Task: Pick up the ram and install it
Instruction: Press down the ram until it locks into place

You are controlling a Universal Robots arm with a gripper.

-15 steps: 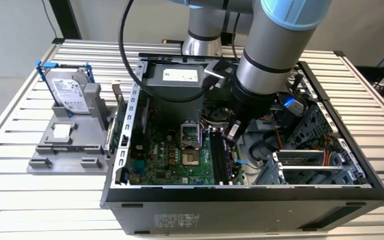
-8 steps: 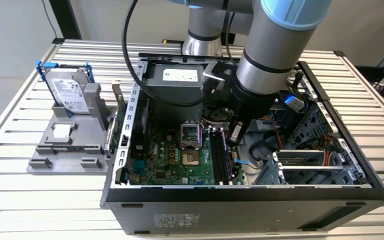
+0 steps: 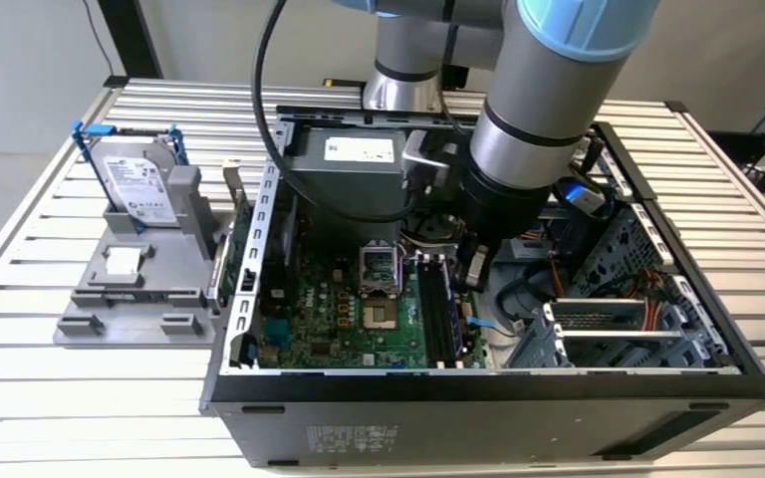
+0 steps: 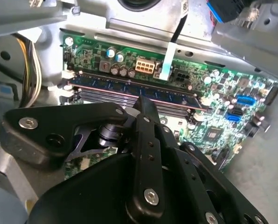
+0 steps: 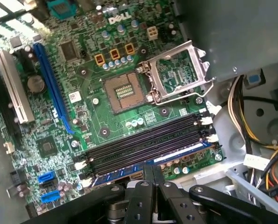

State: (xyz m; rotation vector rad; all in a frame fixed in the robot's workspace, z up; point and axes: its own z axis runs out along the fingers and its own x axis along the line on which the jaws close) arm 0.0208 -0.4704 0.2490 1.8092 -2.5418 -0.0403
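In the exterior view, a silver hard drive in a blue frame (image 3: pixel 139 179) stands on a grey holder well off the exterior view's left of the black gripper (image 3: pixel 474 267), which hangs inside the open grey computer case (image 3: pixel 489 383). In the first wrist view the narrow dark blue-green ram stick (image 5: pixel 153 162) sits in the slot nearest the fingers, just ahead of their closed-together tips, which grip nothing.

Ram (image 5: pixel 153 161) sits in the slot nearest the gripper (image 5: pixel 153 175) (fingers together)

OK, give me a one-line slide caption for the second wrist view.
Gripper poised just above the ram, which sits in a slot on the green motherboard.
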